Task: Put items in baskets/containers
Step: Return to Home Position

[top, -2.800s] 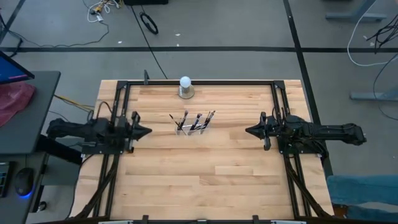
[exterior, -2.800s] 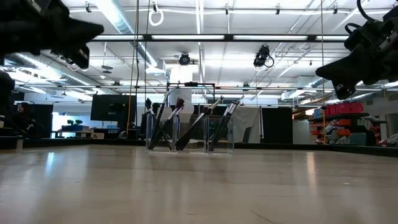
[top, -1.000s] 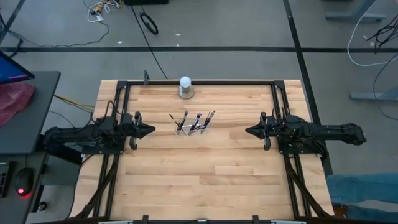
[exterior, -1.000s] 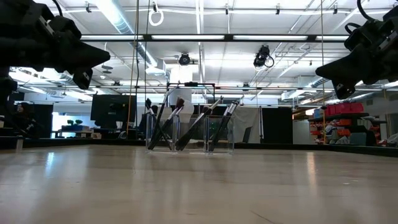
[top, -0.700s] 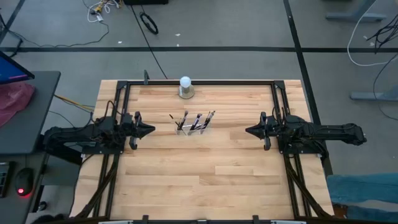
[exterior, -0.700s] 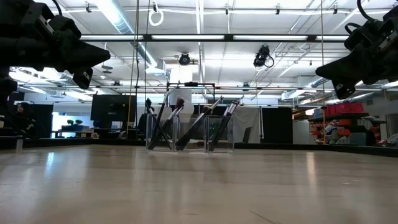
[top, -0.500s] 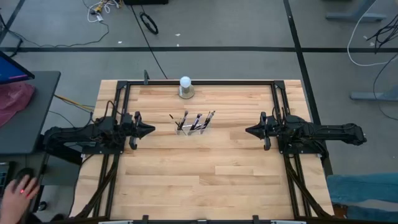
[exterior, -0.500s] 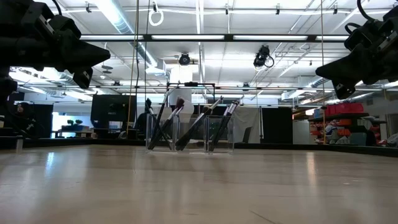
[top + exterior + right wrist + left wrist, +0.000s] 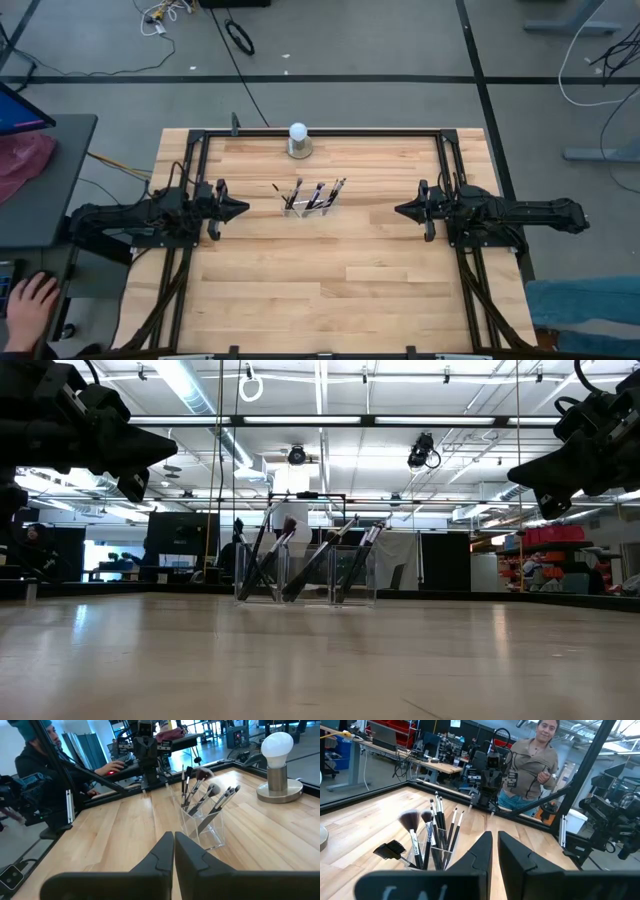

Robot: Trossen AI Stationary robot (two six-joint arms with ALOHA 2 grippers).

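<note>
Several dark-handled makeup brushes stand slanted in a clear plastic holder on the far middle of the table. Their handles are down, their bristles up, and they lean on its walls. My left gripper hangs shut above the table's left side, pointing level at the holder from well away. My right gripper does the same from the right side, also shut. Each wrist view shows its own closed fingers, the left gripper and the right gripper, with the brushes and holder beyond.
A white ball on a grey round base stands at the far edge behind the holder. A black frame runs around the table. Bare wood fills the near half. A person's hand rests on the desk left of the table.
A person's hand has come onto the desk at the lower left of the high view. My left gripper has sunk a little; my right arm and the brushes have kept still.
</note>
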